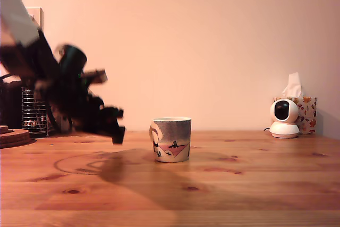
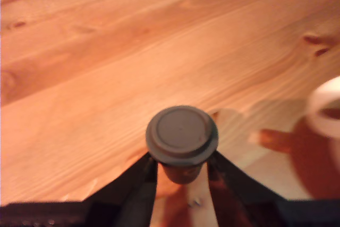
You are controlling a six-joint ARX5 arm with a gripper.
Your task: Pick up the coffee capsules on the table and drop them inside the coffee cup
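In the wrist view a dark brown coffee capsule point(image 2: 181, 136) with a wide round rim sits pinched between my two black fingers point(image 2: 139, 187), held above the pine table point(image 2: 106, 78). My gripper point(image 2: 181, 176) is shut on it. The pale rim of the coffee cup point(image 2: 326, 110) shows at the picture's edge, apart from the capsule. In the exterior view the blurred gripper point(image 1: 118, 131) hangs just above the table point(image 1: 239, 195), to the left of the mug point(image 1: 171, 139) with its grey band and pink, white and black picture. The capsule is not discernible there.
A wire utensil holder point(image 1: 34, 112) and a round wooden coaster point(image 1: 13, 136) stand at the exterior view's left behind the arm. A white camera point(image 1: 284, 118) and a tissue box point(image 1: 305, 112) sit at the far right by the wall.
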